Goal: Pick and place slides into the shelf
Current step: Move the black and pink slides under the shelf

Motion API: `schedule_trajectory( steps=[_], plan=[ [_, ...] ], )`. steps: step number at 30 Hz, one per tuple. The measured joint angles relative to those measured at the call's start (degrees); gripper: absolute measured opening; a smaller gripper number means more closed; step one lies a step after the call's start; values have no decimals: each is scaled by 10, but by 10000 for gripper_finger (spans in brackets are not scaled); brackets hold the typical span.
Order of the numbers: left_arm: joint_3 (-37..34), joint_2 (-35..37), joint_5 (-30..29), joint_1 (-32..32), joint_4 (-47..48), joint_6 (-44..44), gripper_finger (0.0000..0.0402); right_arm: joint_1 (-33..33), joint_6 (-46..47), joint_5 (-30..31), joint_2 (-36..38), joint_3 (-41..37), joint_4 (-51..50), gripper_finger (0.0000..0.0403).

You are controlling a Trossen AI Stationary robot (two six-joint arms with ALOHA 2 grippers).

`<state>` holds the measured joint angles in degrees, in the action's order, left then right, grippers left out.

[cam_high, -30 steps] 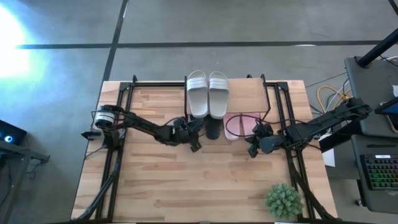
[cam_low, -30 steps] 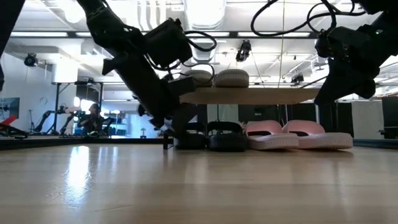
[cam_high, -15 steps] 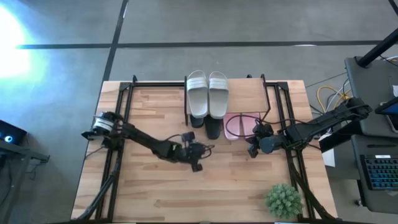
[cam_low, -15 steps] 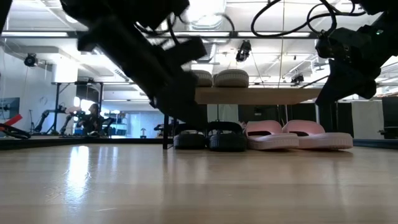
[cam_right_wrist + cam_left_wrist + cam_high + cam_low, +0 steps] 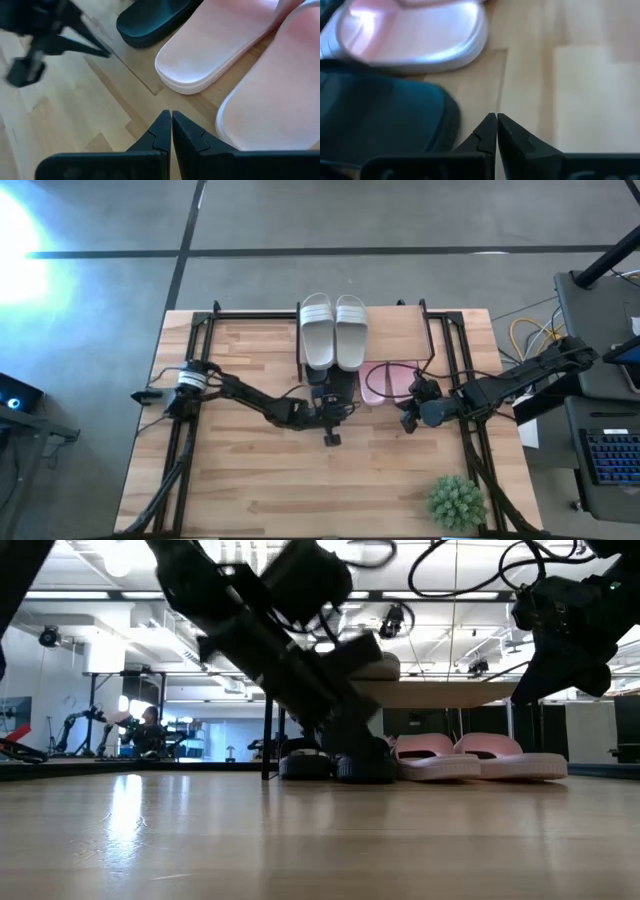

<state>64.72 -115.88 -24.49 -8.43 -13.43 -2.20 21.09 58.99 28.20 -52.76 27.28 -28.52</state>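
Observation:
The shelf's light board (image 5: 396, 330) carries the pale grey pair (image 5: 335, 330) on top. Under it the black pair (image 5: 344, 386) and the pink pair (image 5: 385, 383) rest soles down on the tabletop. My left gripper (image 5: 341, 411) is shut and sits low just off the heel of the right black slide (image 5: 385, 122), with a strip of bare wood between them; the pink slide (image 5: 415, 30) lies beyond. My right gripper (image 5: 171, 117) is shut and hovers above the table in front of the pink slides' heels (image 5: 215, 45).
A small green plant (image 5: 456, 500) stands near the table's right near corner. Black frame rails (image 5: 190, 380) run along both table sides. Bare wood (image 5: 300, 480) stretches across the near half. In the low view the left arm (image 5: 290, 650) crosses in front of the shelf.
My left gripper drew back from the black slides toward the near edge, then swung toward the table's right and now sits by the right black slide's heel. The left black slide it was covering shows under the shelf. My right arm kept still.

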Motion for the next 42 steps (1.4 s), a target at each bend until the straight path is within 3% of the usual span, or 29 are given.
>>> schedule_trajectory(
  steps=[11, 19, 22, 28, 31, 37, 42],
  plan=[
    [40, -54, -16, 67, -12, 28, 0, 1, 6, 0, 14, 1, -12, 8],
    [51, -46, -33, 86, 20, 56, 0, 2, 6, -1, 14, 4, -13, 8],
    [50, -27, -33, 68, 51, 56, 0, 7, 2, -10, 13, 4, -13, 8],
    [45, 39, -10, -8, 69, 55, 0, 8, -46, -92, -1, 3, -8, 8],
    [36, 51, -16, -32, 73, 33, 0, 5, -59, -92, -18, 0, 18, 8],
    [27, 55, -43, -62, 182, -92, 0, -5, -73, -91, -97, -9, 114, 8],
    [25, 55, -45, -81, 206, -125, 0, -5, -74, -66, -168, -8, 150, 8]
  ],
)
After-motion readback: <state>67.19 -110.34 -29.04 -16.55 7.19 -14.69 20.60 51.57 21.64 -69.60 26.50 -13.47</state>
